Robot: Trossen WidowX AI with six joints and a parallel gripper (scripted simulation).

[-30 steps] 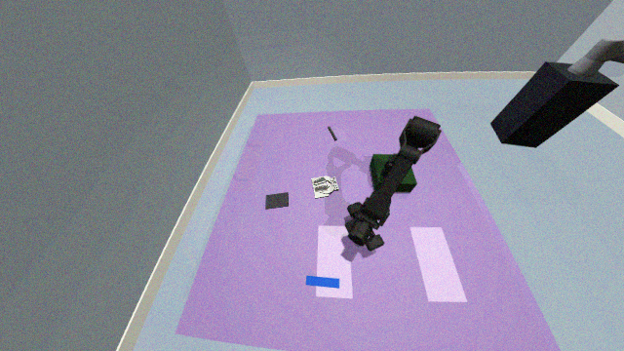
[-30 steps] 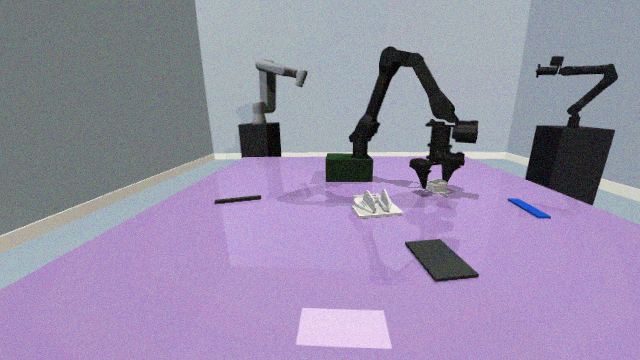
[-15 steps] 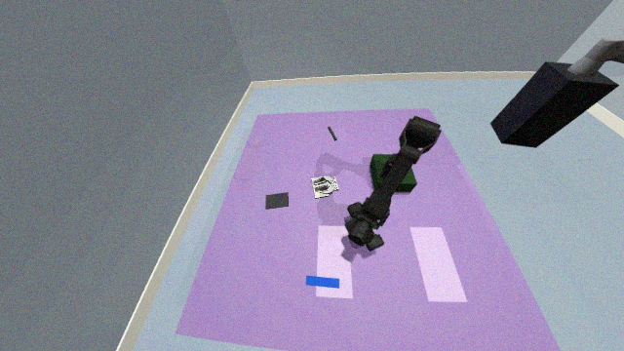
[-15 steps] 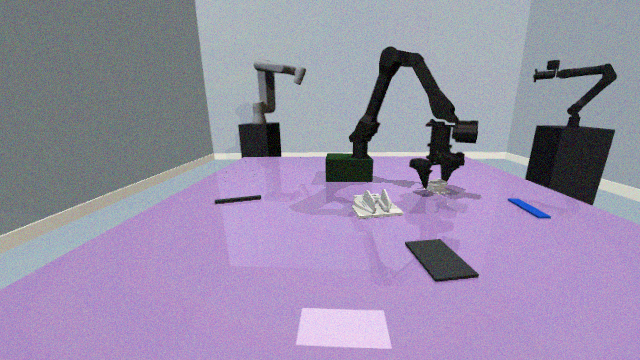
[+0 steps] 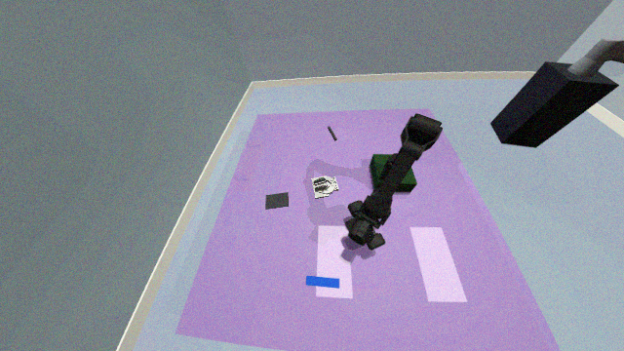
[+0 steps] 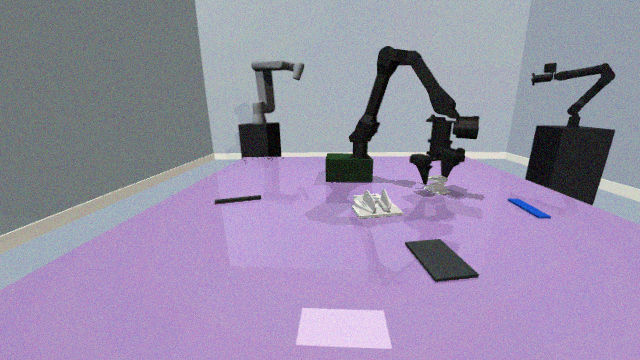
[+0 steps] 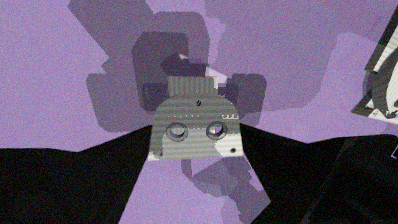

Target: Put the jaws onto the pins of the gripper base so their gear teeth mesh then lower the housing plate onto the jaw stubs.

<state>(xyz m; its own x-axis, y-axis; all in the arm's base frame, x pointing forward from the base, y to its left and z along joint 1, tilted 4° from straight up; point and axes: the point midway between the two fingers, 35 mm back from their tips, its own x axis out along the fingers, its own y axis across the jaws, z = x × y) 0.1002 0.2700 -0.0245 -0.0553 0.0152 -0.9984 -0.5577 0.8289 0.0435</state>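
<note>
Sitting betw. the claw's (image 5: 363, 243) (image 6: 436, 181) (image 7: 196, 131) fingertips: housing plate (image 6: 436, 186) (image 7: 195, 145), both sides gripped.

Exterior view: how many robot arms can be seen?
3. A grey arm on the left pedestal, the central black arm on a green block, and another black arm on the right pedestal. None looks hidden.

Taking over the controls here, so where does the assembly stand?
Both jaws already stand on the gripper base; whether their teeth mesh is too small to tell. The housing plate is in hand, between the fingers of the gripper, away from the base. Left: lower it level onto the jaw stubs, release, move away.
</note>
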